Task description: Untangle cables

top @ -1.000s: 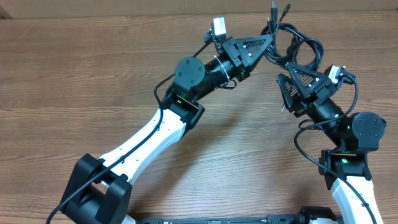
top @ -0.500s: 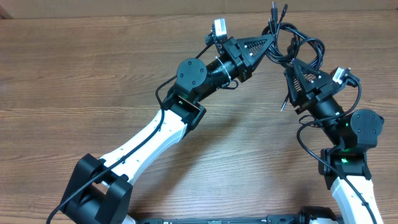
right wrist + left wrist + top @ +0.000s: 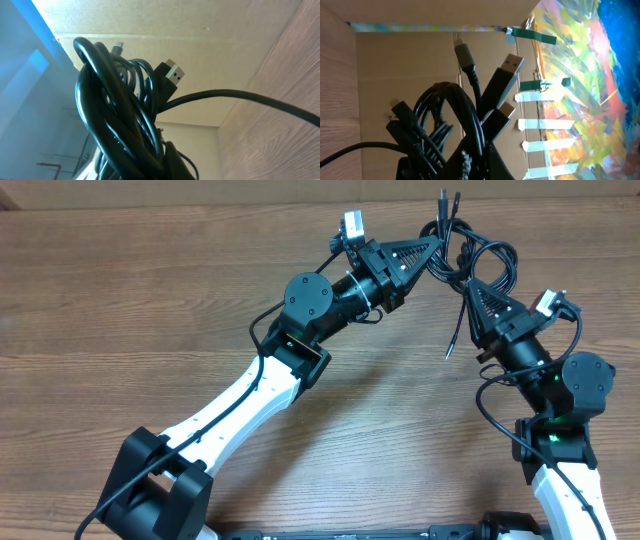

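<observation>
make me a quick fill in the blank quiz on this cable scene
1. The left gripper and the right gripper each have their jaws ____ on the tangled bundle of thin black cables.
2. The brown table beneath them is made of ____.
3. One loose cable end runs down beside the ____ gripper.

Missing words: shut; wood; right

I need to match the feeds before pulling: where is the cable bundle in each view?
Overhead: cable bundle near the top edge, right of centre.
Left wrist: bundle lower centre, plugs pointing up.
Right wrist: bundle left of centre, reaching the bottom.
Shared landmark: wooden table, at left wrist's left edge and right wrist's right side.
</observation>
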